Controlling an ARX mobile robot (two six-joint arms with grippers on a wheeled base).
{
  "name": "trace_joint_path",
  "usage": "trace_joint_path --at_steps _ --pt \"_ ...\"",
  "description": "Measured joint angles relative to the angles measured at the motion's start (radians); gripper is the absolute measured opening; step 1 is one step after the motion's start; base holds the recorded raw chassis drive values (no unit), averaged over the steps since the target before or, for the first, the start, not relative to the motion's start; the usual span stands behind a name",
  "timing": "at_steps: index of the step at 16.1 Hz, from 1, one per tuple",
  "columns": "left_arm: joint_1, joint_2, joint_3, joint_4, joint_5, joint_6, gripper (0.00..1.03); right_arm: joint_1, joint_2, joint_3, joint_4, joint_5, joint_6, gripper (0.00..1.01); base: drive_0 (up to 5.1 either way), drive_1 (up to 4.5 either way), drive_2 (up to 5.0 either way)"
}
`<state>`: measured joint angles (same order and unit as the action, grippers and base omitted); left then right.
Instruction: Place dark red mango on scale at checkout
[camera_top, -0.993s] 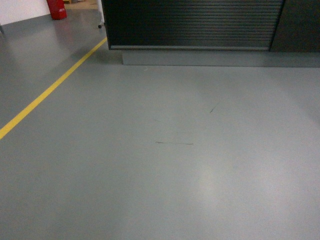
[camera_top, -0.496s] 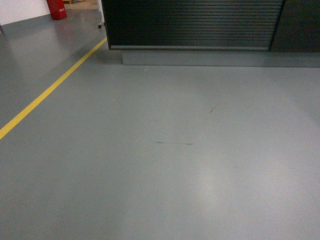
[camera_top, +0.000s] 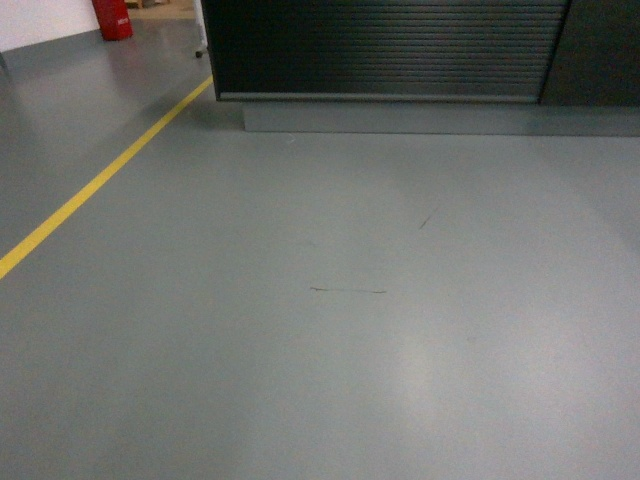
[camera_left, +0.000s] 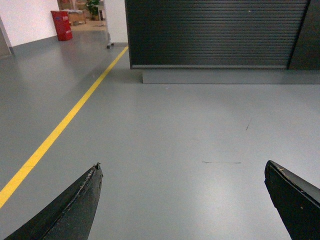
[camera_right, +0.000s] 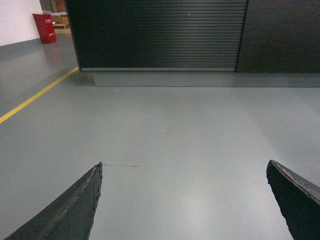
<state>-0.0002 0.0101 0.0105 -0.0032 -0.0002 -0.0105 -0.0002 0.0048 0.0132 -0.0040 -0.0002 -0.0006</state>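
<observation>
The checkout (camera_top: 385, 50) fills the top of the head view: a dark counter with a ribbed front on a grey plinth, its top out of frame. It also shows in the left wrist view as the checkout (camera_left: 215, 32) and in the right wrist view as the checkout (camera_right: 160, 32). The dark red mango and the scale are out of view. My left gripper (camera_left: 182, 167) is open over bare floor, holding nothing. My right gripper (camera_right: 184, 167) is open too, with only floor between its fingers. Neither gripper shows in the head view.
Grey floor (camera_top: 330, 330) stretches from me to the counter. A yellow line (camera_top: 95, 185) runs diagonally along the left. A red object (camera_top: 113, 17) stands far back left by a white wall. A plain dark panel (camera_right: 280, 35) adjoins the ribbed front on the right.
The floor marks have slid slightly down the head view and the counter sits a touch larger; the base has crept forward a little.
</observation>
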Motion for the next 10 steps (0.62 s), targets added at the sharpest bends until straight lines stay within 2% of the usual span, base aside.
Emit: trace_joint_path --at_steps 10 --pt "0.0 0.0 0.0 0.001 0.0 0.0 0.98 0.0 0.0 0.0 0.0 0.0 0.0 0.98 0.0 0.0 0.0"
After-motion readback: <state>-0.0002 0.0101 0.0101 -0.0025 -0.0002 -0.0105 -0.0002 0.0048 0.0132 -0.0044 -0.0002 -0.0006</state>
